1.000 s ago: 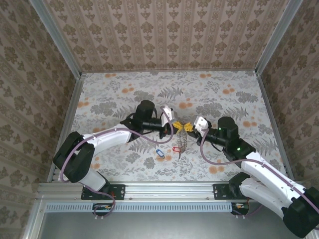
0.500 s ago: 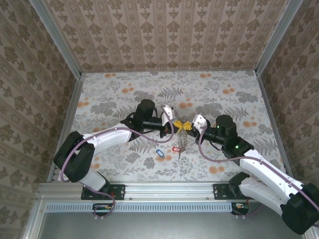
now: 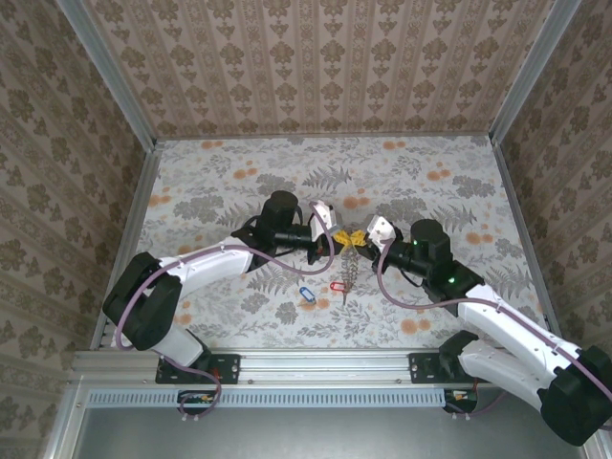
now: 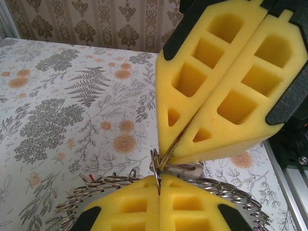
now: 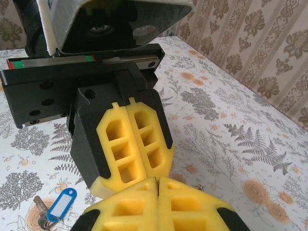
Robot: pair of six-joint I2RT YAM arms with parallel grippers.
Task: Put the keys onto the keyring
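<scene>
We see the keyring [image 3: 350, 269], a bunch of grey metal rings on a big ring, hanging from the point where the two arms meet. Beneath it is the flowered table [image 3: 210, 182]. The left gripper [image 3: 339, 236] reaches the top of the keyring from its left and the right gripper [image 3: 365, 239] from its right. Their yellow foam tips touch each other just above the bunch. Both are clenched.

From the left wrist we look along the left gripper's own pads, which are pressed flat together. A thin loop of the keyring's wire stands up out of the seam between them, and the toothed arc of the ring spreads out to both sides. The right gripper's pads [image 4: 211, 113] come down onto the same loop from above, also pressed together, and the wire runs into their seam. So each gripper is pinching the keyring at its top. We cannot tell whether the lower end of the keyring touches the table.

Two loose keys lie flat on the table, free of both grippers. The red-tagged key [image 3: 338, 286] lies just left of the keyring's lower end. The blue-tagged key [image 3: 305, 294] lies farther left of the keyring, apart from the red one. From the right wrist we make out its blue tag and grey blade.
</scene>
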